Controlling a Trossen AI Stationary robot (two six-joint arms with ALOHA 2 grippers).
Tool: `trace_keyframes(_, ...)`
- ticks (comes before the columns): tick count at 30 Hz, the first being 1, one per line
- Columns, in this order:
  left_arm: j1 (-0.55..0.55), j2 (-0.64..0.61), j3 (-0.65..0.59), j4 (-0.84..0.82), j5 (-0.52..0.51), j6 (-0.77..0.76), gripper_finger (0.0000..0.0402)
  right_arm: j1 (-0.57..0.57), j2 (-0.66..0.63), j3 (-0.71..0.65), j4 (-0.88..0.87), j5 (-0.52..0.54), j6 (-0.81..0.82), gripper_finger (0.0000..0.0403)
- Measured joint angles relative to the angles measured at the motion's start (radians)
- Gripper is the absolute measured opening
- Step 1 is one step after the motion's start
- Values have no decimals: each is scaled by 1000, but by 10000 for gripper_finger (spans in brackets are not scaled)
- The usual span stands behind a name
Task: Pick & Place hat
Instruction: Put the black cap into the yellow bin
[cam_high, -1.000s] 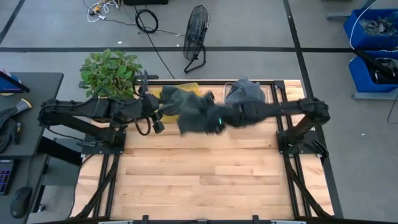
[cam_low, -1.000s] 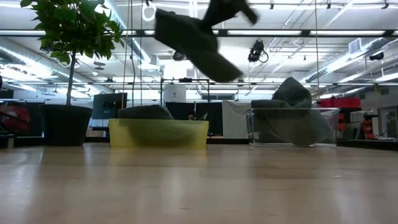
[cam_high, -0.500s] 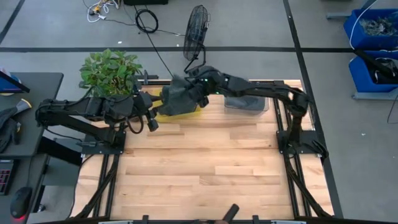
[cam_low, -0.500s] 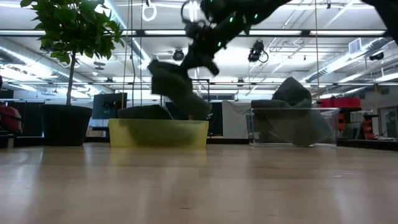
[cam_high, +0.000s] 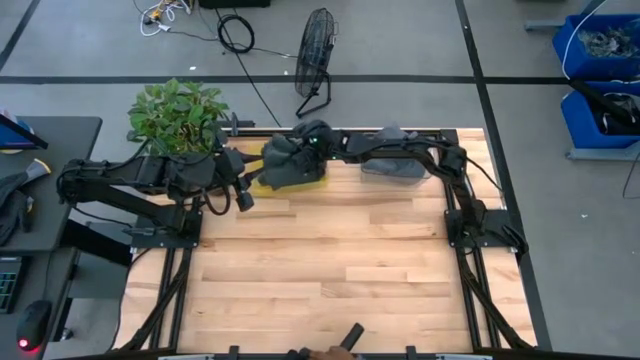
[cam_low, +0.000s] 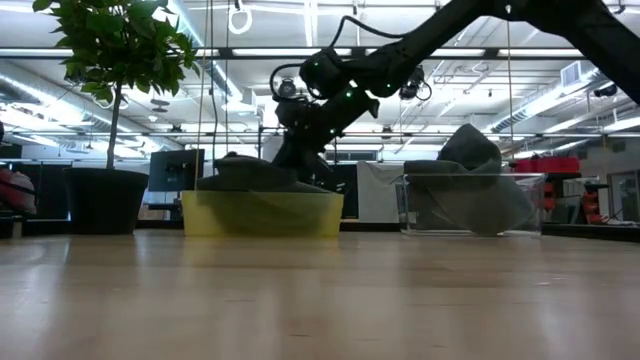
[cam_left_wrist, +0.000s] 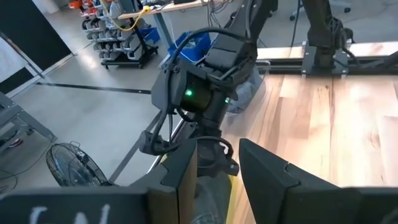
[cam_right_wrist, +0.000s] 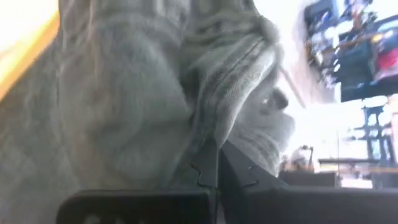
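The hat (cam_high: 286, 165) lies in the yellow bin (cam_high: 312, 181) at the far edge of the table (cam_high: 330, 270), a rumpled grey heap rising a little over the bin's rim, as the low view (cam_low: 255, 170) also shows. Nearer the camera the wooden top is bare planking from side to side, open room across the whole near and middle part. The left gripper (cam_high: 243, 195) hovers just beside the bin's left end, its arm lying level along the table's left far corner, and its fingers (cam_left_wrist: 264, 174) stand apart with nothing between them. The right gripper (cam_high: 305, 150) is down at the bin, its fingers (cam_right_wrist: 208, 165) pressed together on a fold of the grey cloth; its arm slopes down from high on the right side, bent over the clear bin (cam_high: 398, 165), which holds another grey cloth heap. On the table's far left corner stands a potted plant (cam_high: 177, 115), and farther back on the floor a fan (cam_high: 315, 50).
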Motion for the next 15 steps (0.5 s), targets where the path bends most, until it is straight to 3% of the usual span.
trace_keyframes(6, 1, 0, 0, -25, 0, -10, 124, 15, 22, 0, 50, -18, 33, 4)
trace_keyframes(11, 1, 0, 0, -27, 0, -11, 124, 19, 21, -1, 124, 65, 57, 38)
trace_keyframes(15, 1, 0, 0, -36, 0, -38, 124, 34, 0, -1, 152, 70, 76, 69)
